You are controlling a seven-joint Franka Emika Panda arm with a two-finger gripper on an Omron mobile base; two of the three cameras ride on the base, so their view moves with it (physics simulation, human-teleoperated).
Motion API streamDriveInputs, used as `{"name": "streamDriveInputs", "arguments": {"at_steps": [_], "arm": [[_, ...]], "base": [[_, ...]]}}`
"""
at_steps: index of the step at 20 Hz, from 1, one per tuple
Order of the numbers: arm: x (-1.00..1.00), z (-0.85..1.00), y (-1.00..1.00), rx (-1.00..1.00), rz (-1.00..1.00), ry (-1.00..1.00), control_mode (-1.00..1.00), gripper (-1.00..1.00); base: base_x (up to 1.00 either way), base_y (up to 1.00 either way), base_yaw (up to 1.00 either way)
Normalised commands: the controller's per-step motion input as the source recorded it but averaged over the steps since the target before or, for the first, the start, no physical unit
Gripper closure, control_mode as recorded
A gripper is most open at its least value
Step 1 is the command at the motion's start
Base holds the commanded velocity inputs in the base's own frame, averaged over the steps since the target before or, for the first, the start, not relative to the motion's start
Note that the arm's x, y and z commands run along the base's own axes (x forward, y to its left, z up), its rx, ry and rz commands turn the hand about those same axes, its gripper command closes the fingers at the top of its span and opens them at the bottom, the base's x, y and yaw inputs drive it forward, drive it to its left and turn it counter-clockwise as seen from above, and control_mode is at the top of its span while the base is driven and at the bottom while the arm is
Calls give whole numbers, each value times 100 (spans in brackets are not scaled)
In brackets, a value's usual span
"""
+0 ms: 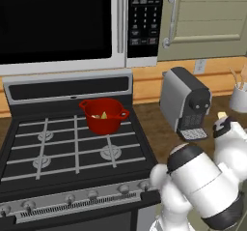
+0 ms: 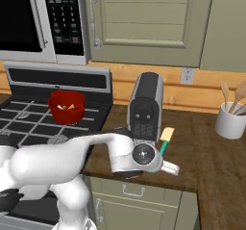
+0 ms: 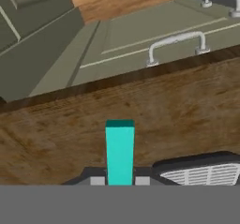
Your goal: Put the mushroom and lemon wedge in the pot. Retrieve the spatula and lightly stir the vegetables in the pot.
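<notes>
On the stove, upper centre of the left base view: the pot (image 1: pixel 102 115) sits on a rear burner, glossy red, upright.
Inside the pot: a pale yellow piece, the lemon wedge (image 1: pixel 103 115), shows against the dark interior; a paler speck beside it may be the mushroom, too small to confirm.
Loading step: judged done, since no food piece lies loose on the stove (image 1: pixel 72 148) or the table (image 2: pixel 211 161).
Spatula: the spatula (image 2: pixel 166 138) is up off the table at centre of the right base view, tan head uppermost, teal handle running down into the gripper (image 2: pixel 161 159).
Gripper: pressed together on the teal handle, which rises between the finger tips at the bottom centre of the hand view.
Neighbours: the coffee machine (image 2: pixel 145 106) stands just behind the spatula; the white cup of wooden utensils (image 2: pixel 230 118) sits at the right edge.
Retrieval: judged complete or nearly so.
Left to do: carry the spatula across to the pot, well apart at upper left, and stir lightly.
</notes>
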Motion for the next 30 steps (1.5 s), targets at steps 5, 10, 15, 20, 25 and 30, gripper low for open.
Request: {"name": "streamDriveInputs", "arguments": {"at_steps": [5, 10, 15, 20, 25, 30], "arm": [[-18, 100, 24, -1, 10, 0, -100, 100], [-30, 100, 31, -12, 11, 0, -100, 100], [-53, 100, 38, -26, 11, 0, -100, 100], [-44, 100, 62, -36, 20, -1, -100, 100], [0, 100, 75, -49, 40, 0, -100, 100], [0, 90, 62, -59, 46, 0, -100, 100]], "base": [[0, 0, 0], [0, 0, 0], [0, 0, 0], [0, 0, 0], [0, 0, 0], [0, 0, 0]]}}
